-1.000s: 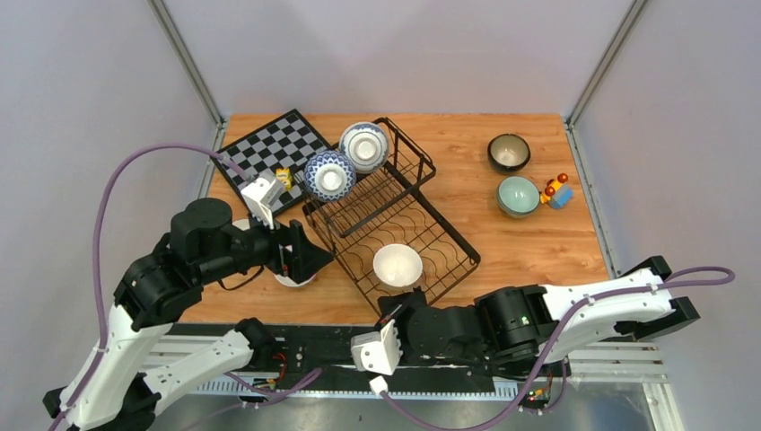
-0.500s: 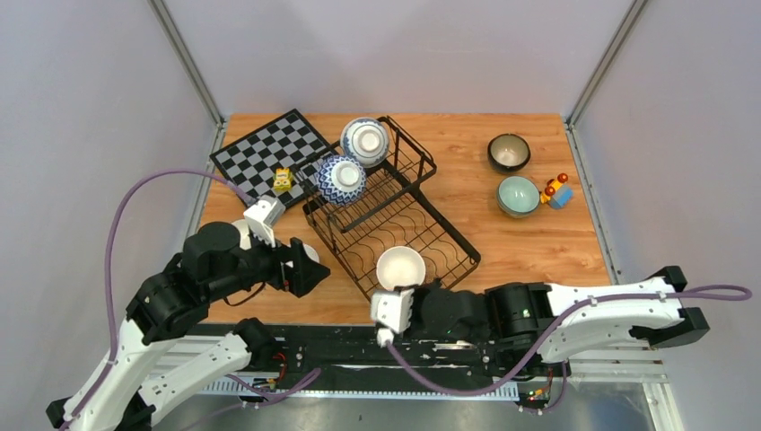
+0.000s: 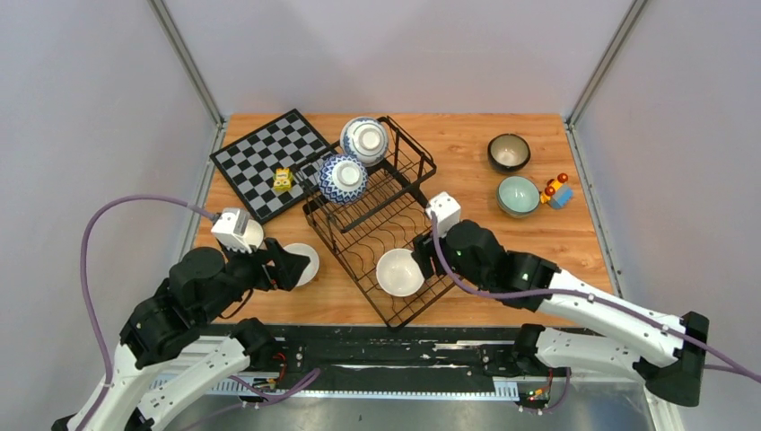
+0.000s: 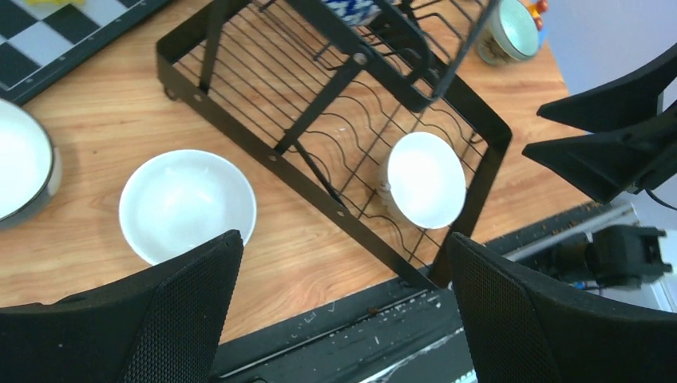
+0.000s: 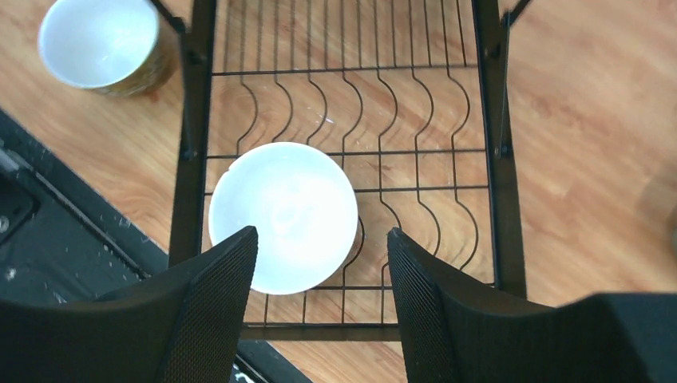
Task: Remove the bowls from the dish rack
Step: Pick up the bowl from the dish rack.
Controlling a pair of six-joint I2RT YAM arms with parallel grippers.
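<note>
The wooden bench (image 3: 502, 260) carried everything. The black wire dish rack (image 3: 377, 215) sat askew in its middle, its near corner reaching the bench's front edge. That probably suited both arms, since the flat lower tray lay nearest them.

The right claw (image 5: 321, 233) hung over that tray with its jaws apart, both at the right side of the white bowl in the tray (image 5: 279, 199), though not yet closed on it. To me it looked lined up to take the rim, being the arm closer to that bowl. The left claw (image 4: 343, 239) hovered at the rack's left side, spread as wide as it would go and holding nothing. Just below it the white bowl on the bench (image 4: 188, 205) stood upright beside another white bowl (image 4: 20, 171). I took that corner for the left arm's drop-off spot.

Two blue-and-white bowls (image 3: 342, 178) still lay upside down in the raised upper basket, where drying bowls are usually propped. So I counted three bowls left to unload. At the far right a dark-glazed bowl (image 3: 509, 152) and a pale teal bowl (image 3: 519, 195) stood upright and well apart from the rack, likely the right arm's pile. A checkerboard (image 3: 260, 153) lay at the far left, and a small bright toy (image 3: 556, 191) sat just beside the teal bowl.
</note>
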